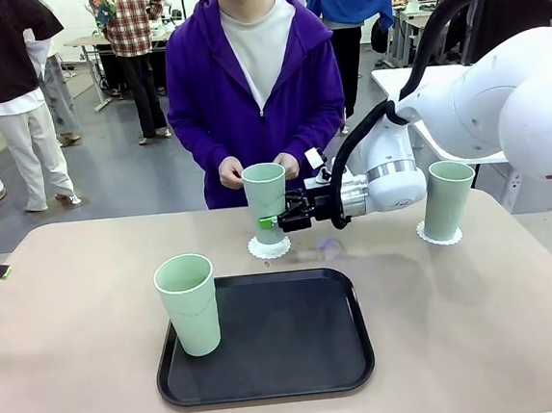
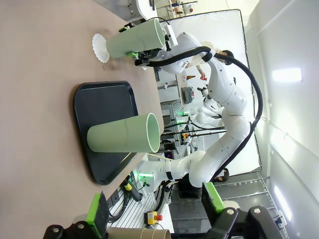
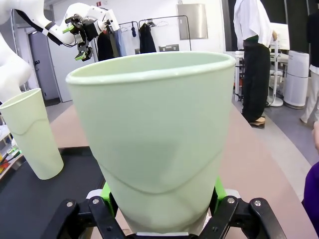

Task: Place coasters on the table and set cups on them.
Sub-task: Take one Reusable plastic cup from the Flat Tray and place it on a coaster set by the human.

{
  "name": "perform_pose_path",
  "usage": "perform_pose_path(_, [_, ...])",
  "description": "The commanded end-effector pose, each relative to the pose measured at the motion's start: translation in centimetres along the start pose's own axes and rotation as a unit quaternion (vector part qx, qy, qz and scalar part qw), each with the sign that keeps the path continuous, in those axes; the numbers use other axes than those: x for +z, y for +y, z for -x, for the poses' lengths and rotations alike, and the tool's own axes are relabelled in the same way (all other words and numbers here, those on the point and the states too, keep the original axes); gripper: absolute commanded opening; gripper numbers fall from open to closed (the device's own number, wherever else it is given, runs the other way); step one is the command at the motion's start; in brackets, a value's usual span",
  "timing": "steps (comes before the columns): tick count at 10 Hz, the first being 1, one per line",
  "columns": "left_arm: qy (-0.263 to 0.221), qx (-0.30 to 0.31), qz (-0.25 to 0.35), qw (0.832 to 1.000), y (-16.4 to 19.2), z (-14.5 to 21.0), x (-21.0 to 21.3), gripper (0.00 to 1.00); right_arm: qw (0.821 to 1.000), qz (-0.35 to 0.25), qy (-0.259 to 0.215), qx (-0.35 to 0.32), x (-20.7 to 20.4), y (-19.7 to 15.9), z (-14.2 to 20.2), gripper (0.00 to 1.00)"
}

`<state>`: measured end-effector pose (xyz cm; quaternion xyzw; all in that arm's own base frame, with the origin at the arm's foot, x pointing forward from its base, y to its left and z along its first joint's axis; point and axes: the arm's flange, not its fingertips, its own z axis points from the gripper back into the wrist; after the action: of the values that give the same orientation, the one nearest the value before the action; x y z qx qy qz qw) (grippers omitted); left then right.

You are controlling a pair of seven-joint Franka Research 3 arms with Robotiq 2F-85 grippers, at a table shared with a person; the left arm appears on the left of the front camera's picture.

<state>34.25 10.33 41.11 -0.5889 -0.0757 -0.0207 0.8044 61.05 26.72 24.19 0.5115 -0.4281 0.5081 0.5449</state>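
right end effector [image 1: 271, 222]: gripping cup [image 1: 264, 183], seemingly on coaster [image 1: 281, 249] | left end effector [image 2: 153, 193]: spread

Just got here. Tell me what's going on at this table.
The right gripper is clamped on a green cup, upright over a white coaster in front of the person. A second cup stands on another coaster at the right; the third cup waits on the black tray. The left gripper hangs open, empty.
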Motion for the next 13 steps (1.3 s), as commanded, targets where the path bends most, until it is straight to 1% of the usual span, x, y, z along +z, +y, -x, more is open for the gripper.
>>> perform_pose_path(1, [-0.005,-0.008,0.009,1.000,-0.1,-0.1,0.0,1.00,1.000,-0.004,0.002,0.007,-0.3,-1.2,0.5,0.83])
perform_pose_path(8, [-0.005,-0.008,0.009,1.000,-0.1,-0.1,0.0,1.00,1.000,-0.004,0.016,-0.010,-0.8,-1.8,2.8,0.83])
perform_pose_path(11, [-0.005,-0.008,0.009,1.000,-0.1,-0.1,0.0,1.00,1.000,-0.007,0.020,-0.014,-0.8,-1.8,2.8,0.83])
perform_pose_path(12, [-0.005,-0.008,0.009,1.000,-0.1,-0.1,0.0,1.00,0.999,-0.006,0.027,-0.019,-0.8,-1.8,2.8,1.00])
perform_pose_path(13, [-0.005,-0.008,0.009,1.000,-0.1,-0.1,0.0,1.00,0.999,-0.006,0.032,-0.022,-0.8,-1.7,2.7,1.00])
